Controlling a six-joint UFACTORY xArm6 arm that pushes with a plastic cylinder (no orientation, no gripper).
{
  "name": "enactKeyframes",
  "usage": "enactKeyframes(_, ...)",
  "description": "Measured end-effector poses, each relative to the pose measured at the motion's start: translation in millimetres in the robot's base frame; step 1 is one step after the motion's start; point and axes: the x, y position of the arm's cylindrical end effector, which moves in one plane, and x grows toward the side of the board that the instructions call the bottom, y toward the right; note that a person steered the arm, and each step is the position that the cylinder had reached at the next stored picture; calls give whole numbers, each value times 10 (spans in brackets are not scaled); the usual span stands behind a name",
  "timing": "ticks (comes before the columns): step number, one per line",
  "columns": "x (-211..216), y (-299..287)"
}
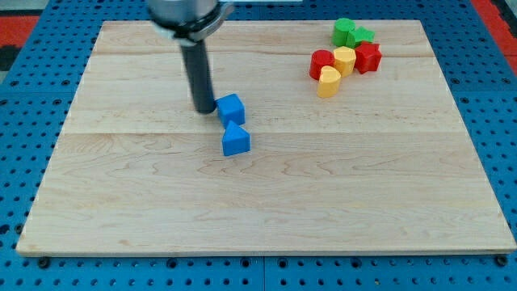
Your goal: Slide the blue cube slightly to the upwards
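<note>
The blue cube (231, 108) sits left of the board's middle. A blue triangular block (236, 141) lies just below it, touching or nearly touching. My tip (203, 109) is on the board right at the cube's left side, touching or almost touching it. The dark rod rises from the tip toward the view's top.
A cluster of blocks sits at the view's upper right: two green blocks (352, 33), a red cylinder-like block (321, 63), a red block (368, 56), a yellow block (345, 59) and a yellow heart-like block (329, 82). The wooden board (266, 210) lies on a blue pegboard.
</note>
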Motion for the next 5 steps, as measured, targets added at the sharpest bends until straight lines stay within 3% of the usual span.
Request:
enactKeyframes(1,-151,438)
enactKeyframes(2,-88,-268)
enactKeyframes(3,465,-383)
enactKeyframes(4,482,323)
enactKeyframes(5,-130,652)
